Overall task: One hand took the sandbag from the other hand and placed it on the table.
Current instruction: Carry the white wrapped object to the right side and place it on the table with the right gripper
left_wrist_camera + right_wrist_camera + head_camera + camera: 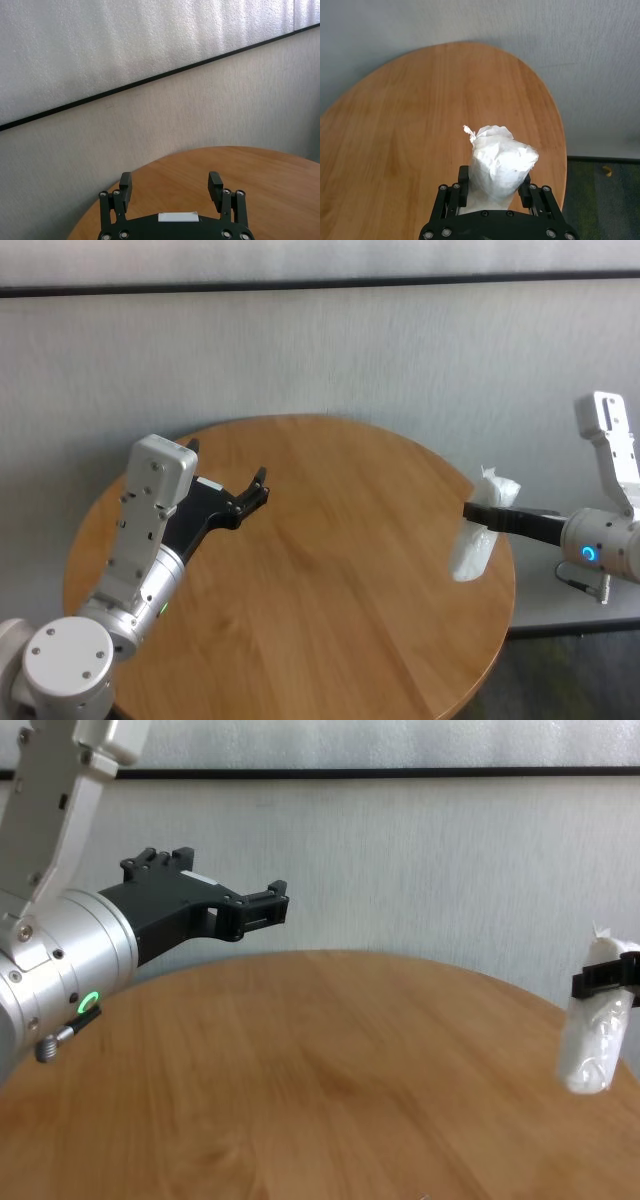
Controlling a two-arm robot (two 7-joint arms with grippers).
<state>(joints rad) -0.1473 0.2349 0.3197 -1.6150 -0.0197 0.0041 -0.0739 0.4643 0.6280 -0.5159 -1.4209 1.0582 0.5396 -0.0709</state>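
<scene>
Your right gripper [480,513] has its jaws clamped on the sandbag [476,530], pinching it around the upper middle so the bag hangs upright, its twisted tip [468,131] at the top and its plump lower end dangling free. In the head view the bag sits at about 3 o'clock of the round table [330,580], just inside the rim and over the wood. In the chest view its bottom end hangs above the tabletop, not touching. Your left gripper [255,490] is well apart from the bag, above the table's 10 o'clock region, its fingers [125,186] spread wide with nothing between them. The tabletop is smooth, honey-coloured wood grain. Behind it runs a pale textured wall [400,350] crossed by a thin dark strip [300,283].
</scene>
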